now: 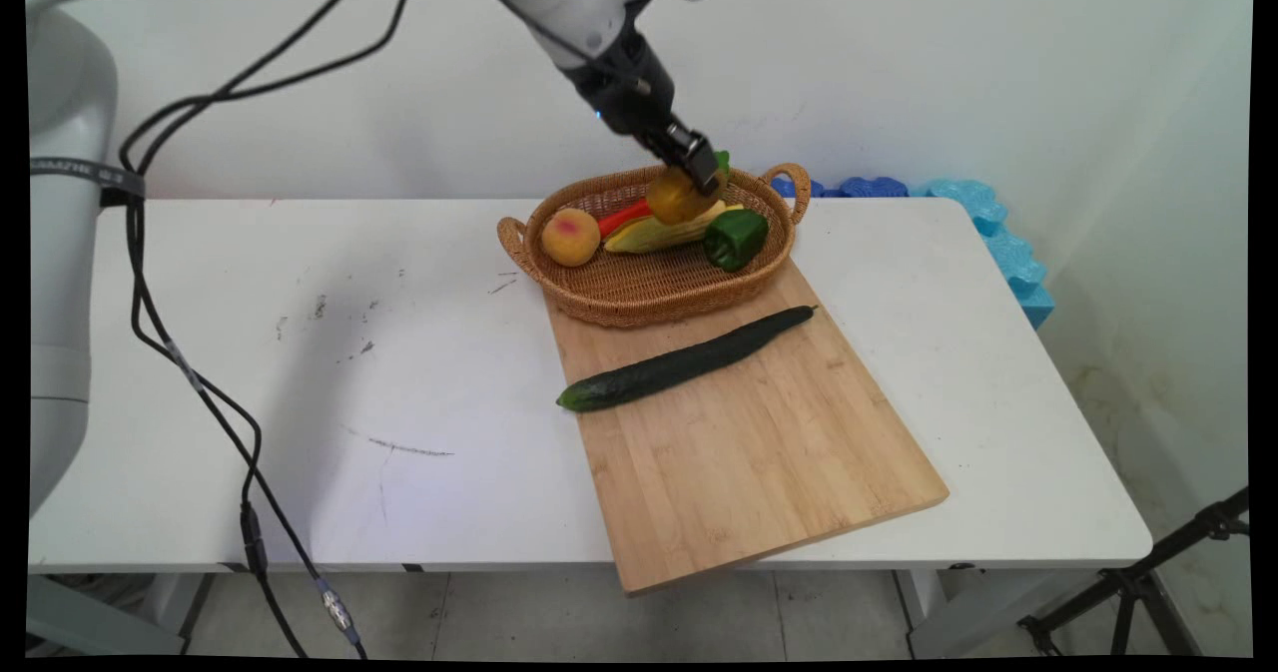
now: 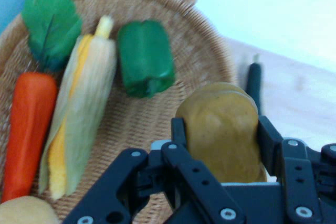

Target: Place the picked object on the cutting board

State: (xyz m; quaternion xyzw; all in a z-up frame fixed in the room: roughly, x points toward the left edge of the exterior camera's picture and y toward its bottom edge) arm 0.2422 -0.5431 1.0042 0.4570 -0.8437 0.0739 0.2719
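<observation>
My black gripper (image 1: 696, 175) (image 2: 220, 135) is shut on a brownish-yellow potato (image 1: 674, 197) (image 2: 223, 135) and holds it just above the wicker basket (image 1: 639, 293) (image 2: 205, 51). Below it in the basket lie a corn cob (image 1: 661, 233) (image 2: 81, 114), a carrot (image 1: 624, 217) (image 2: 29, 129) with green leaves (image 2: 51, 22), a green pepper (image 1: 736, 239) (image 2: 146, 59) and a peach (image 1: 570, 237) (image 2: 26, 211). A long cucumber (image 1: 684, 361) (image 2: 253, 80) lies on the wooden board (image 1: 759, 452) in front of the basket.
The basket rests on the far end of the cutting board, right of the table's (image 1: 300, 372) middle. Blue foam pieces (image 1: 988, 233) lie along the table's far right edge. Black cables (image 1: 190, 372) hang over the left side.
</observation>
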